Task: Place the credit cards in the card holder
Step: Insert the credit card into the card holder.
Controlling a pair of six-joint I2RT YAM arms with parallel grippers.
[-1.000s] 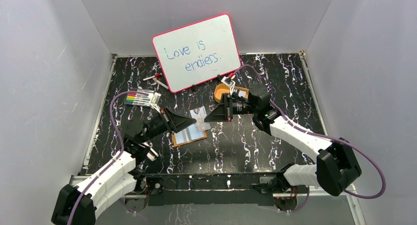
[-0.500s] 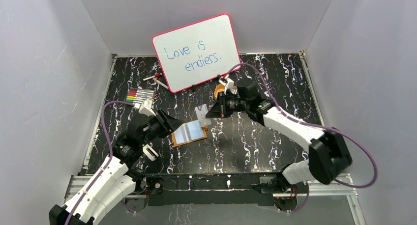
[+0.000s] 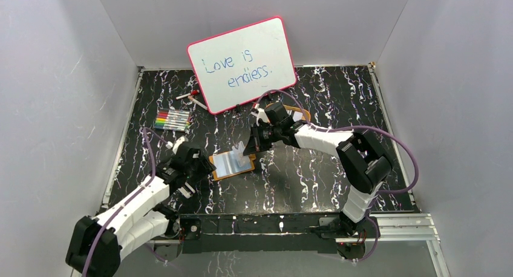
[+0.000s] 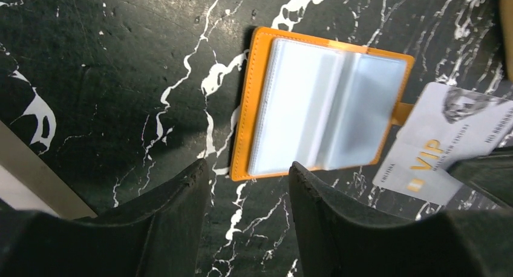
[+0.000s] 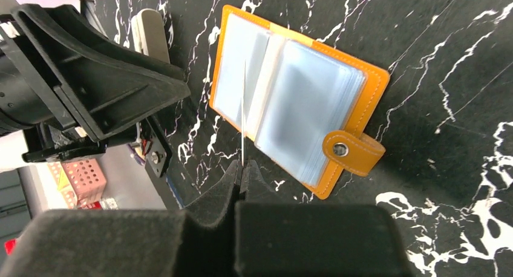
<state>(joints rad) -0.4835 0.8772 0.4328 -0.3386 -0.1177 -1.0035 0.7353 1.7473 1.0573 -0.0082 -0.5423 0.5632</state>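
The square orange leather-like card holder (image 3: 232, 166) lies open at the centre of the top view, its glossy clear sleeves fanned. The right gripper (image 5: 241, 168) pinches a thin whitish-grey plastic credit card (image 4: 444, 138) printed with a gold "VIP", held edge-on over the sleeves. The left gripper (image 4: 248, 177), jaws parted and empty, hovers at the holder's lower-left edge, over bare black white-veined marble tabletop (image 4: 109, 77).

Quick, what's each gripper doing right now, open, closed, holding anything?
Left gripper: open, empty, jaws apart near the open orange leather card holder.
Right gripper: shut on a thin whitish-grey plastic credit card, edge-on over that holder.
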